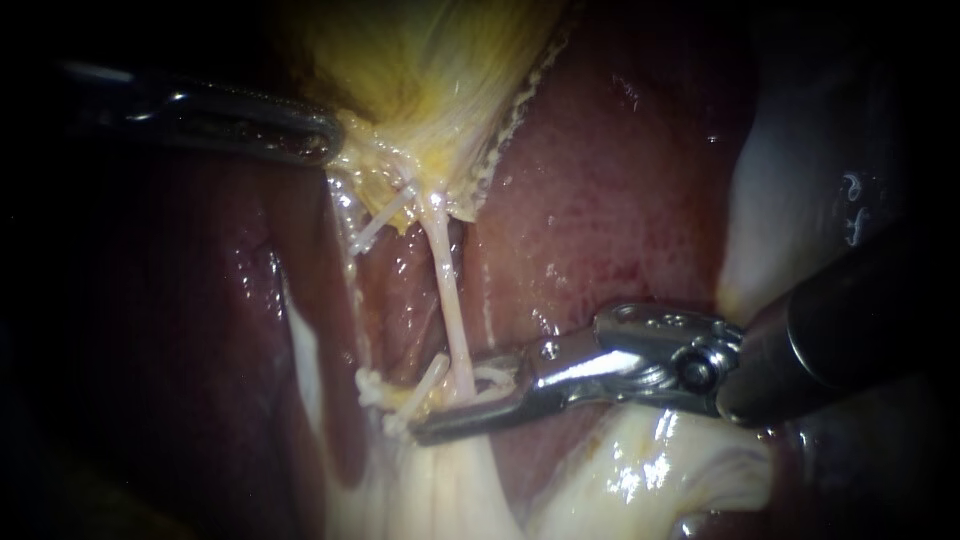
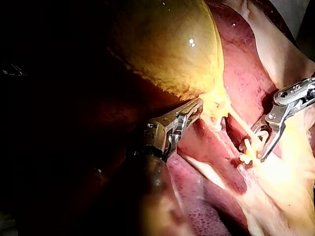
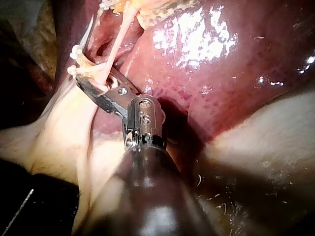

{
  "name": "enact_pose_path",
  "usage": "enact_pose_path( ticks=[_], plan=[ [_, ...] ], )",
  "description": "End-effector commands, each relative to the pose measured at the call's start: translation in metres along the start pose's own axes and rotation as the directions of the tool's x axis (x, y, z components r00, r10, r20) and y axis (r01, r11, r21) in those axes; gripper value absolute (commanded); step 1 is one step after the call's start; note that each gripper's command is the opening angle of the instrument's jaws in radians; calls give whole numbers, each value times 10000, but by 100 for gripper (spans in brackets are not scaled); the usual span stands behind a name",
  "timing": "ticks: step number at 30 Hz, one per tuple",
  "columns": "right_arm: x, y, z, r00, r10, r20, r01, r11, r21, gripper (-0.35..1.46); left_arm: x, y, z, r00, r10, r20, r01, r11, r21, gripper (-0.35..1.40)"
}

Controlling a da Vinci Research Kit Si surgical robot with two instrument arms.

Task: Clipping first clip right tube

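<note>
The right tube (image 1: pixel 448 300) runs as a thin pale strand from the yellow gallbladder (image 1: pixel 440 70) down to white tissue. My right instrument (image 1: pixel 450 405) comes in from the right. Its jaws stand open astride the tube's lower end, with a white clip (image 1: pixel 490 377) in them. The same open jaws (image 2: pixel 259 142) straddle the tube (image 2: pixel 238 123) in the left wrist view, and the right wrist view shows them (image 3: pixel 91 81) under the tube (image 3: pixel 115 46). My left instrument (image 1: pixel 325 140) is shut on the gallbladder's neck and holds it up; its jaws (image 2: pixel 194 108) grip the gallbladder's edge (image 2: pixel 167 44).
The left tube (image 1: pixel 378 225), just left of the right tube, is already cut, with white clips on its stumps. White knobby pieces (image 1: pixel 372 388) sit at the tubes' base. Dark red liver (image 1: pixel 620 180) lies behind, with pale fatty tissue (image 1: pixel 640 470) below my right instrument.
</note>
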Motion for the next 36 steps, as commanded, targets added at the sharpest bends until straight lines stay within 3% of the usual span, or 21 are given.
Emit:
enact_pose_path(
  ticks=[1, 4, 6, 14, 19, 25, 31, 36],
  plan=[
    [0, 0, 0, 10000, -2, -1, 2, 10000, -9, 27, 0, 0, 0, 10000, 10, -1, -10, 10000, 2, -35],
    [3, 1, 3, 9999, 77, -89, -78, 9999, -119, 43, 0, 0, 0, 10000, 10, -1, -10, 10000, 2, -35],
    [7, 4, 6, 9981, -476, -379, 459, 9980, -433, 48, 0, 0, 0, 10000, 10, -1, -10, 10000, 0, -35],
    [33, 15, -2, 9906, -1196, -665, 1164, 9919, -512, 50, 1, 0, 0, 10000, 12, -1, -12, 10000, 1, -35],
    [35, 14, -4, 9895, -1291, -654, 1265, 9911, -420, 50, 1, 0, 0, 10000, 13, -1, -13, 10000, 1, -35],
    [34, 9, -4, 9879, -1306, -839, 1357, 9890, 589, 50, 1, 0, 0, 10000, 14, -30, -14, 10000, -4, -35],
    [32, -1, -6, 9837, -939, -1531, 1272, 9659, 2253, 49, 1, 0, -1, 10000, 15, -31, -15, 10000, -1, -35],
    [32, -10, -5, 9842, -714, -1619, 1181, 9465, 3005, 49, 1, 0, -1, 10000, 16, -31, -16, 10000, -1, -35]
  ],
)
